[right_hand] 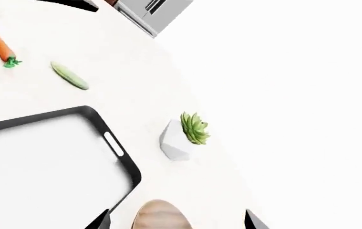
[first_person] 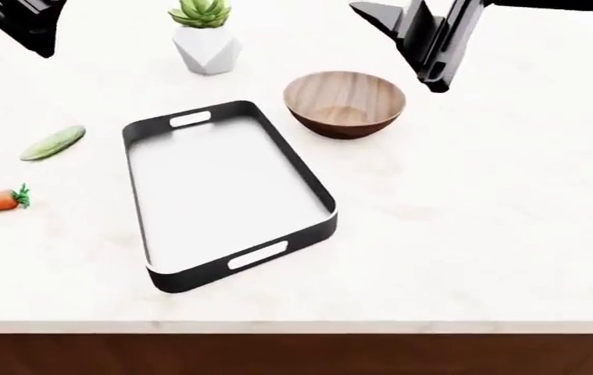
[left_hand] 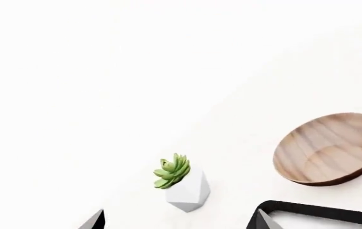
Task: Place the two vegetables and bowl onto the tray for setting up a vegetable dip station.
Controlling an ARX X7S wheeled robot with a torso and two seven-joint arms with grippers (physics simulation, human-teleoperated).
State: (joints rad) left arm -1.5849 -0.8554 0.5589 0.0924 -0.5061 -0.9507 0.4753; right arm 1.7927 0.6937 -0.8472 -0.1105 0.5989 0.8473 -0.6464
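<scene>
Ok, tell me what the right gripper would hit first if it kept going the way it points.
Probably the wooden bowl: it sits between the right gripper fingertips in the right wrist view. Depth is unclear, so the gripper might miss the rim and meet the counter.

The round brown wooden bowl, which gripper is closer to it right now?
Right. The right gripper hangs just above and beside the round brown wooden bowl; the left arm sits at the far corner, past the potted succulent.
</scene>
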